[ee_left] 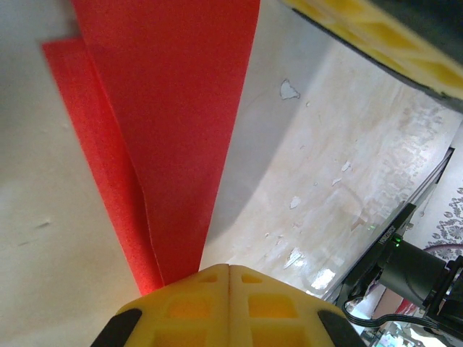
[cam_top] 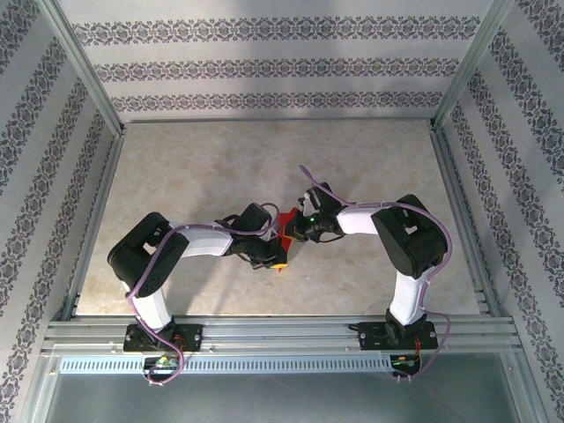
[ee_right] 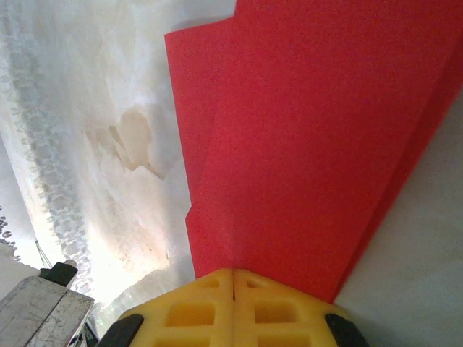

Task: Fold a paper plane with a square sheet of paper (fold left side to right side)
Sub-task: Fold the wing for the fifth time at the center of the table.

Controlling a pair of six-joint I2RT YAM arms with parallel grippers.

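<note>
The red paper plane [cam_top: 285, 217] hangs between the two grippers at mid-table, folded into a narrow pointed shape. In the left wrist view the paper [ee_left: 173, 130] tapers toward my left gripper [ee_left: 229, 269], which is shut; the tip slips under its left finger, off the seam. A grey shadow beside the paper shows it is off the table. In the right wrist view a faint crease in the paper [ee_right: 304, 130] runs straight into the seam of my shut right gripper [ee_right: 233, 273]. From above, the left gripper [cam_top: 276, 261] and right gripper [cam_top: 298, 233] sit close together.
The beige tabletop [cam_top: 203, 167] is bare around the arms, with worn pale patches [ee_right: 130, 141]. Metal rails [cam_top: 282, 330] frame the near edge, and patterned walls close in the other sides. The right arm's yellow fingers [ee_left: 362, 29] cross the far end of the left wrist view.
</note>
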